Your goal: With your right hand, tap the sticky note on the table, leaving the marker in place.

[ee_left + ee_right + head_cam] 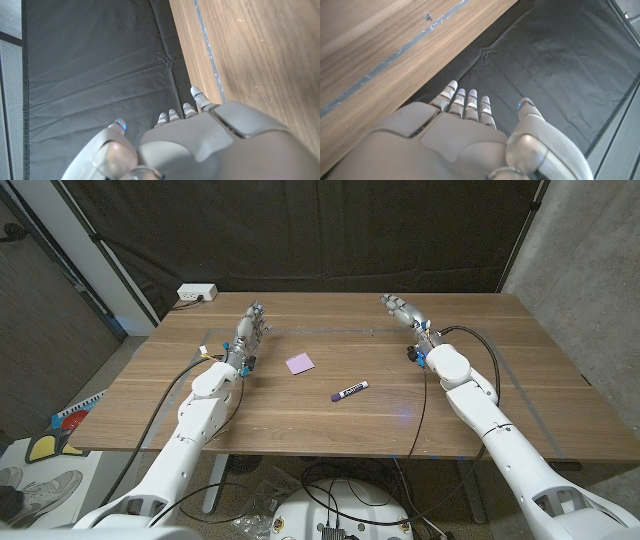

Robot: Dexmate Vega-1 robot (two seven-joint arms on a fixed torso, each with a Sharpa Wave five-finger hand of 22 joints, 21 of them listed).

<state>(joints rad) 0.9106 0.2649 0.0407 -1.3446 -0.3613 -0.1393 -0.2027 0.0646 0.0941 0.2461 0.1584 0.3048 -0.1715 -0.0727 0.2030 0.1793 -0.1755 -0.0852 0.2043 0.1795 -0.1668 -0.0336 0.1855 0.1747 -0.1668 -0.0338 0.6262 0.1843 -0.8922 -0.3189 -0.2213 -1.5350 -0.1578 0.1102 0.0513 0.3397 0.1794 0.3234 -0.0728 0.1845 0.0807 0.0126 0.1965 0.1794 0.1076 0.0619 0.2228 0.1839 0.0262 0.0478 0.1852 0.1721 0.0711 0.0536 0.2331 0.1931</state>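
Nearest me on the table point(300, 420) lies the purple marker point(349, 391), its label too small to read. Just beyond, toward my left, sits the pink sticky note point(298, 364), apart from it, open wood all round. Farther out are my right hand point(402, 311) and left hand point(252, 323), fingers point(465, 102) extended and holding nothing, near the far edge before the dark curtain point(330, 230).

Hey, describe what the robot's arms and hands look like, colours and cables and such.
Both arms have smooth, rounded white shells. A black cable runs along each forearm. The left hand and right hand are light grey, with a rounded back plate and slim fingers that end in pale tips. A small blue light glows at each thumb tip.
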